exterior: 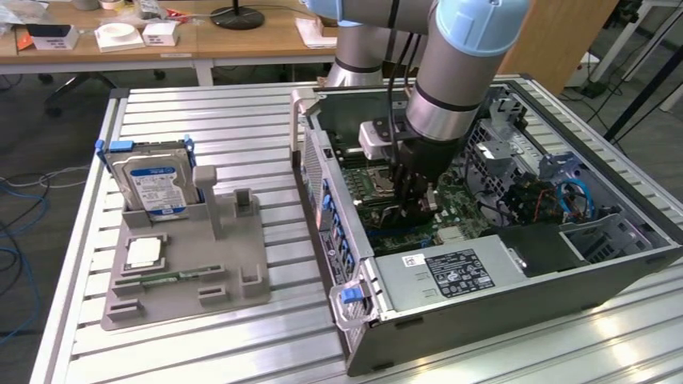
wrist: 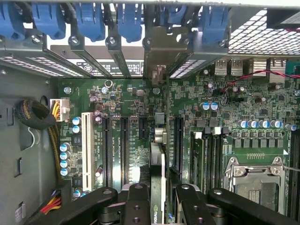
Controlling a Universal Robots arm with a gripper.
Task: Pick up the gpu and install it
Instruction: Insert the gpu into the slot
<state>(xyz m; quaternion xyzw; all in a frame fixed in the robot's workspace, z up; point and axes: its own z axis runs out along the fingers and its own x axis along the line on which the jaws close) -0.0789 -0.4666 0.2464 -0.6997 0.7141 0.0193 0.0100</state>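
Observation:
My gripper (exterior: pixel 412 200) reaches down into the open computer case (exterior: pixel 597 276), just above the green motherboard (exterior: pixel 453 220). It is shut on the gpu (wrist: pixel 157 159), which the wrist view shows edge-on between the two black fingers (wrist: pixel 137 201). The card stands upright on the motherboard (wrist: pixel 131 93), in line with the black expansion slots (wrist: pixel 123 145). Its silver end bracket (wrist: pixel 161 51) sits against the rear slot openings. In the exterior view the gpu (exterior: pixel 397 214) is a dark block under the fingers, mostly hidden by the arm.
A grey holder (exterior: pixel 187 280) at the exterior view's left carries a hard drive (exterior: pixel 156 186), a square chip (exterior: pixel 144 253) and a memory stick (exterior: pixel 171 276). Inside the case are the power supply (exterior: pixel 453 272), blue slot latches (wrist: pixel 89 21), the processor socket (wrist: pixel 255 180) and a cable bundle (wrist: pixel 33 115).

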